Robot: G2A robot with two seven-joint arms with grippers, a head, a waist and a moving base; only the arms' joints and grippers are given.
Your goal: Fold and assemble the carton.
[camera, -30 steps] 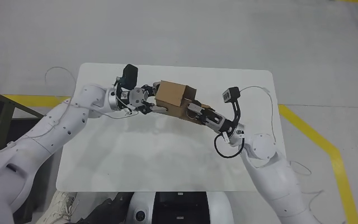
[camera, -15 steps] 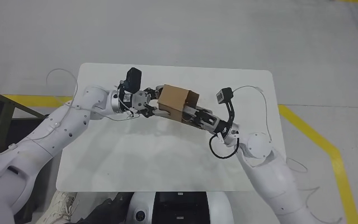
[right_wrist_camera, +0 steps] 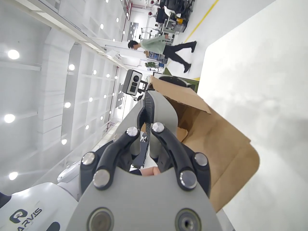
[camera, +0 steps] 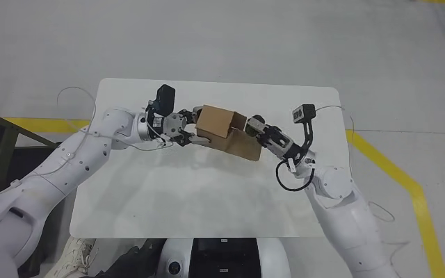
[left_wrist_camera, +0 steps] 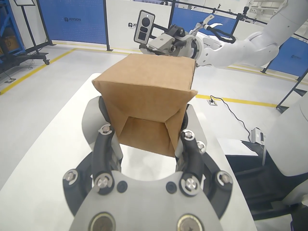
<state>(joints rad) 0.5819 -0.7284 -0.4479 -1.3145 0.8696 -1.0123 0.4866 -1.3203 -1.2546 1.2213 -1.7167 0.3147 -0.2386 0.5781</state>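
A brown carton (camera: 217,121) hangs over the middle of the white table (camera: 174,201), lying on its side. My left gripper (camera: 186,128) is shut on its left end; in the left wrist view the carton (left_wrist_camera: 146,90) sits between the two fingers (left_wrist_camera: 102,123), its end flaps folded inward. The opposite end is open, with a large flap (camera: 245,145) spread toward the table's front. My right gripper (camera: 254,126) is at that open end, shut with nothing visible between its fingers (right_wrist_camera: 154,111), right beside the carton's edge (right_wrist_camera: 192,102) and flap (right_wrist_camera: 223,145).
Thin white cables (camera: 325,110) trail over the table near the right arm and at the far left corner (camera: 69,89). Yellow floor lines (camera: 389,167) run past both table sides. Bare tabletop lies in front of the carton.
My right gripper has pulled away from the carton's front flap and swung right and back to the open end. The large flap now lies spread out. The left gripper has held still with the carton.
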